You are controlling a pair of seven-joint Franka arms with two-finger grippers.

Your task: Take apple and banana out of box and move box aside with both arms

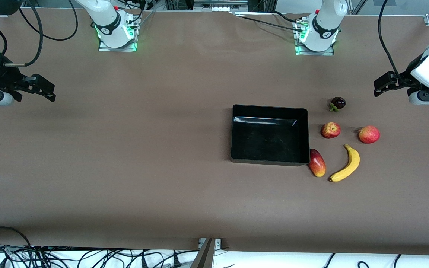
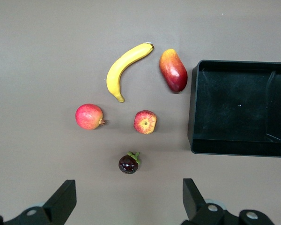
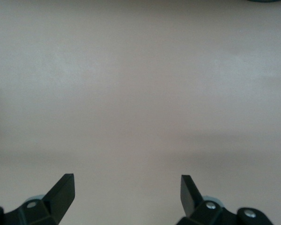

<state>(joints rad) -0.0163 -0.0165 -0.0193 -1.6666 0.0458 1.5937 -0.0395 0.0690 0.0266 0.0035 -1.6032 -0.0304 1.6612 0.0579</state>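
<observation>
The black box (image 1: pixel 269 161) lies empty on the table toward the left arm's end. Beside it lie a red-yellow mango-shaped fruit (image 1: pixel 317 162), a yellow banana (image 1: pixel 348 163), a red-yellow apple (image 1: pixel 330 130), a round red fruit (image 1: pixel 369 134) and a dark fruit (image 1: pixel 337 103). My left gripper (image 1: pixel 377 87) is open and empty, up over the table's end near the dark fruit. Its wrist view shows the gripper (image 2: pixel 129 201), dark fruit (image 2: pixel 129 163), apple (image 2: pixel 144 122), red fruit (image 2: pixel 89 116), banana (image 2: pixel 124 70), mango-shaped fruit (image 2: pixel 173 70) and box (image 2: pixel 196 108). My right gripper (image 1: pixel 48 91) is open and empty over bare table at the right arm's end, as its wrist view (image 3: pixel 127 192) shows.
The brown table (image 1: pixel 143 149) spreads wide between the box and the right arm's end. Cables (image 1: pixel 50 257) hang along the table's edge nearest the front camera. The two arm bases (image 1: pixel 117 29) stand at the edge farthest from it.
</observation>
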